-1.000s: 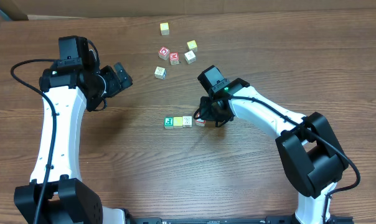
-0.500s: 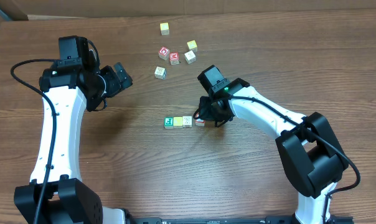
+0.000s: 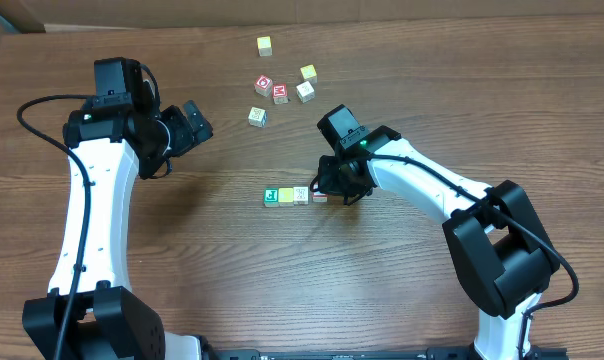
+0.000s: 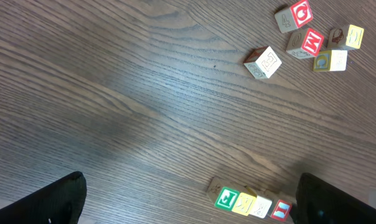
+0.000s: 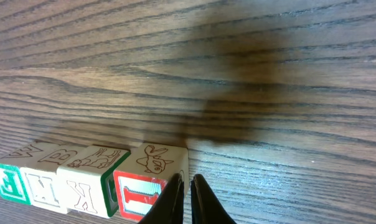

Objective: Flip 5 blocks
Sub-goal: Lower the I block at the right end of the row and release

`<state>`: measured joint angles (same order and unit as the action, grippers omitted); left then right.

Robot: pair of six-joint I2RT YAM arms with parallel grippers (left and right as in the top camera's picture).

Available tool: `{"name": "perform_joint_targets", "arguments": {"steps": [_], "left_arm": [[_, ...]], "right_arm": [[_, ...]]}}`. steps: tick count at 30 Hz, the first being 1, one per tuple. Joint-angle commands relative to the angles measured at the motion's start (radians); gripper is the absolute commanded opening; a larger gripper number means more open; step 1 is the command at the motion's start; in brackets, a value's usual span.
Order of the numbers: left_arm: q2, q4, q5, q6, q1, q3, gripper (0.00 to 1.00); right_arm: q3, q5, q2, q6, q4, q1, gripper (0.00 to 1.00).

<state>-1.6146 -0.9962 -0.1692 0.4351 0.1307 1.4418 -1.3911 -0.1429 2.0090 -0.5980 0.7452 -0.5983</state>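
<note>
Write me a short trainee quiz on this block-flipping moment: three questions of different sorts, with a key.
1. True or false: the left pincer is shut.
2. Which block in the row lies nearest the right pincer? A green; B yellow; C red "I".
3. Fill in: the row holds ___ blocks.
Key: 1 false, it stands open; 2 C; 3 four.
</note>
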Motion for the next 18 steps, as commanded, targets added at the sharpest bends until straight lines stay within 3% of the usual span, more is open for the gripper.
{"name": "perform_joint_targets", "arguments": {"steps": [1, 18], "left_arm": [[-0.002, 0.002, -0.004, -0.013, -0.006, 0.006, 1.00], [-0.002, 0.002, -0.004, -0.013, -0.006, 0.006, 1.00]], "right_arm": [[0.011, -0.010, -0.017, 0.002, -0.002, -0.016, 0.08], [0.011, -0.017, -0.017, 0.003, 0.008, -0.030, 0.09]]}}
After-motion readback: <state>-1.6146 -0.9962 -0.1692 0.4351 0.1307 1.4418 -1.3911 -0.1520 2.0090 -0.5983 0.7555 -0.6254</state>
